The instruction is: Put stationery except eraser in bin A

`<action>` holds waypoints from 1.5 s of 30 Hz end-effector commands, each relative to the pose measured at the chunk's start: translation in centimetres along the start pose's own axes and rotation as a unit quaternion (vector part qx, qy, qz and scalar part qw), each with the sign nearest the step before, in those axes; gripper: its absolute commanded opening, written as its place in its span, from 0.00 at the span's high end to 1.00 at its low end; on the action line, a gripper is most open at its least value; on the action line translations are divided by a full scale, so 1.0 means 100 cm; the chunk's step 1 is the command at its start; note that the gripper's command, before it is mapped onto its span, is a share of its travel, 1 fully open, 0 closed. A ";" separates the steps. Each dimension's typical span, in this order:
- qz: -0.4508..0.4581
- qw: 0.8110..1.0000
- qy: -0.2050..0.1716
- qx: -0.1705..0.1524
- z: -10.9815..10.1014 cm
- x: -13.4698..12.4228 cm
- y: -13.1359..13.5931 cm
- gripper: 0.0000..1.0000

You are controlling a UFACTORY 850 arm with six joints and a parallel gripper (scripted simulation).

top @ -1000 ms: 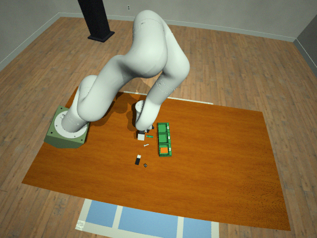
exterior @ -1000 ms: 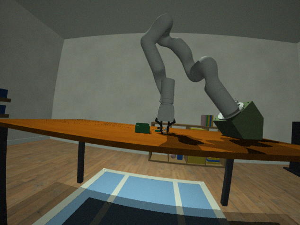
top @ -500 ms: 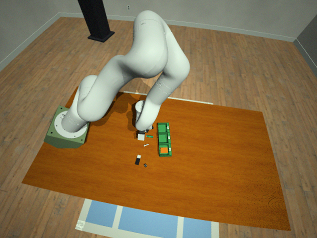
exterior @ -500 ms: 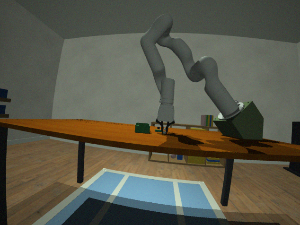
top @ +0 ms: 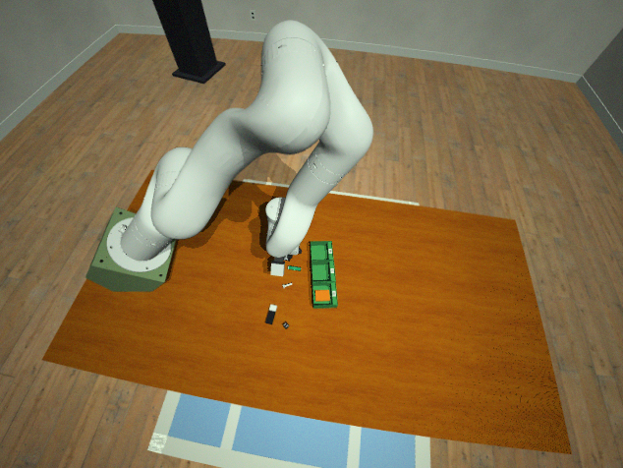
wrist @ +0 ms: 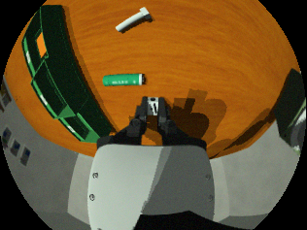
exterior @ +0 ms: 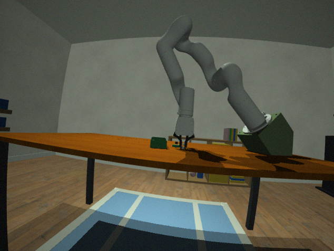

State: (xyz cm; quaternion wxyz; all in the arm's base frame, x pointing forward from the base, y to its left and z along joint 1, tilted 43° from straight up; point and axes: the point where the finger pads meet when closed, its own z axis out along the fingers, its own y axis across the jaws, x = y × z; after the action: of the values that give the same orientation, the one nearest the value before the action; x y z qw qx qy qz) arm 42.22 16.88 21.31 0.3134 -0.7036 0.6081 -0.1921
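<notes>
Snugly, the gripper (top: 287,257) (exterior: 183,147) (wrist: 153,105) had its jaws closed on a small white-and-black piece (exterior: 183,147) (wrist: 153,105), low over the table (top: 427,302) (exterior: 121,148) (wrist: 209,52). Near it lay a green tube (top: 295,268) (exterior: 176,146) (wrist: 119,80), then a white piece (top: 287,285) (wrist: 132,20). To one side stood three joined green bins (top: 321,261) (exterior: 158,143) (wrist: 65,62), an orange block (top: 321,295) (wrist: 42,45) inside an end one; their marks were too small to read. Farther off, a black-and-white bar (top: 271,314) lay near a small dark thing (top: 285,324).
</notes>
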 end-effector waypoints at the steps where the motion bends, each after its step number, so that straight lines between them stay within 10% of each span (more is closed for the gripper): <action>1: 0.000 1.000 0.000 0.000 0.000 0.000 0.000 1.00; 45: 0.000 1.000 0.000 0.000 -0.060 0.000 0.000 1.00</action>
State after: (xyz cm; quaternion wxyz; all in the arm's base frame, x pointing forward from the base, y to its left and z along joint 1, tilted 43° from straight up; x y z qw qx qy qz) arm 38.33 15.64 25.66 0.3136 -0.7037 0.6080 -0.1918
